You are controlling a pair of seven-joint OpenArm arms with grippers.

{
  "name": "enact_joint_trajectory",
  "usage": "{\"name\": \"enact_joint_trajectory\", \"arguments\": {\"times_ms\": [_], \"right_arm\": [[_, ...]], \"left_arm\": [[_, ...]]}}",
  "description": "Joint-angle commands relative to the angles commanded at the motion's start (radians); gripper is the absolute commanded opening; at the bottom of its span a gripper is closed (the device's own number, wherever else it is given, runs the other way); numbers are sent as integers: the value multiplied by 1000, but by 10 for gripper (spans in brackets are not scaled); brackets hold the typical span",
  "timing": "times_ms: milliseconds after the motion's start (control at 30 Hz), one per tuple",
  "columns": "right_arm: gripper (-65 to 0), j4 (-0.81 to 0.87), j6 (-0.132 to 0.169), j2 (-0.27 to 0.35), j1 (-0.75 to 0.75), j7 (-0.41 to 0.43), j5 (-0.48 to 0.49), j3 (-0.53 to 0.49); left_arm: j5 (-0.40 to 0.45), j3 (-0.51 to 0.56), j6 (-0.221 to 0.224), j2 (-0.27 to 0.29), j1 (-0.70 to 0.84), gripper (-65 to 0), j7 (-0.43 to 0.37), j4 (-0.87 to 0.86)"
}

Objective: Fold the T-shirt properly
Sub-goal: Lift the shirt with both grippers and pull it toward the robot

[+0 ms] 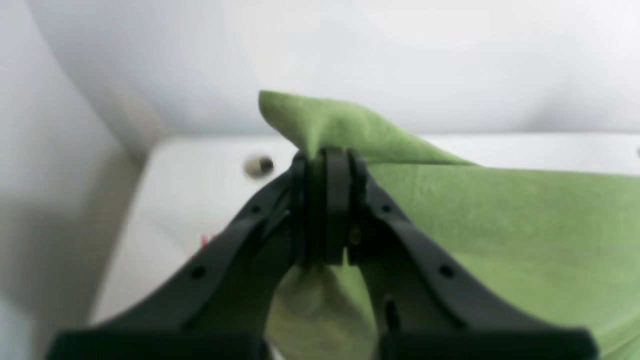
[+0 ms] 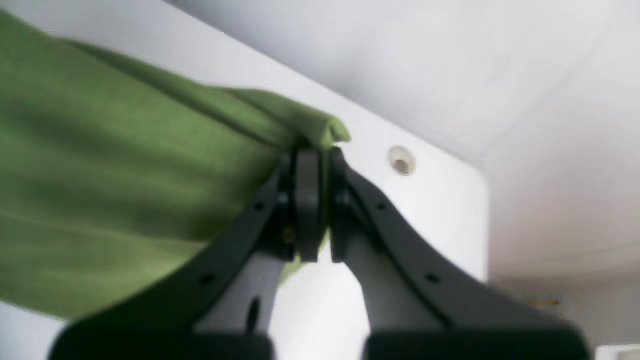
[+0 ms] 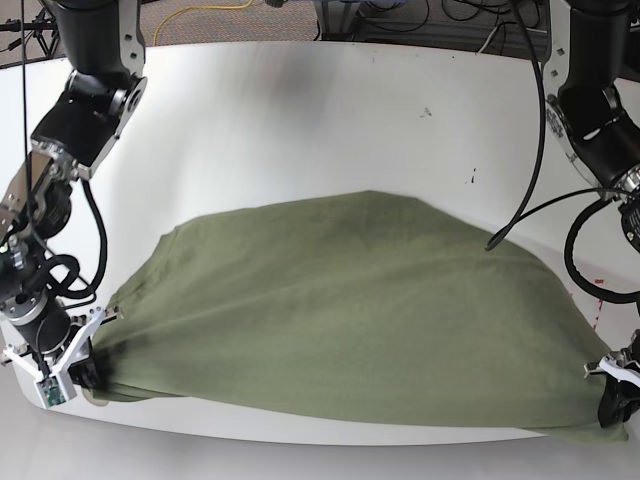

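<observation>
1. Right now, T-shirt lay spread across the near half of the white surface, its near edge reaching the surface's front rim at 6 o'clock in base view.
2. Left gripper was at 4 o'clock in base view, jaws pressed tight together w/ a bunched corner of the fabric pinched between them; a peak of cloth stuck up past the tips.
3. Right gripper was at 8 o'clock in base view, jaws likewise clamped on the opposite near corner; a rolled lip of cloth poked out at the tips.
4. Both held corners looked raised a bit off the surface, cloth sloping away toward 12 o'clock. Fabric between the two grips seemed fairly taut, only mild ripples.
5. Couldn't tell from these views which end was collar vs hem; no label visible.
6. Likely step, judging by this: carry the near edge over toward 12 o'clock for a fold.
7. To do it well: lift both corners together, same height, keep the spacing btwn arms constant so the edge stays straight.
8. Move slow, keep light tension; too much pull would drag the whole shirt along the surface.
9. Risk: bunched grips may leave crumpled corners, so lay the edge down flat before letting go.
</observation>
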Motion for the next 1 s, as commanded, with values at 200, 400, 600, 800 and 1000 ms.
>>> {"name": "enact_joint_trajectory", "arguments": {"times_ms": [200, 400, 600, 800, 1000], "right_arm": [[-650, -104, 0, 57, 199, 2, 0, -117], [-650, -178, 0, 103, 387, 2, 0, -221], [-650, -206, 0, 158, 557, 2, 2, -345], [-650, -199, 0, 210, 586, -2, 12, -385], [-650, -193, 0, 258, 503, -5, 12, -374]], "left_arm": [[20, 2, 0, 0, -132, -650, 0, -3], [35, 2, 2, 0, -259, -650, 14, -15], [55, 2, 2, 2, -359, -650, 20, -63], [49, 9, -2, 5, -334, -650, 20, -63], [41, 14, -5, 14, -216, -650, 20, -61]]}}
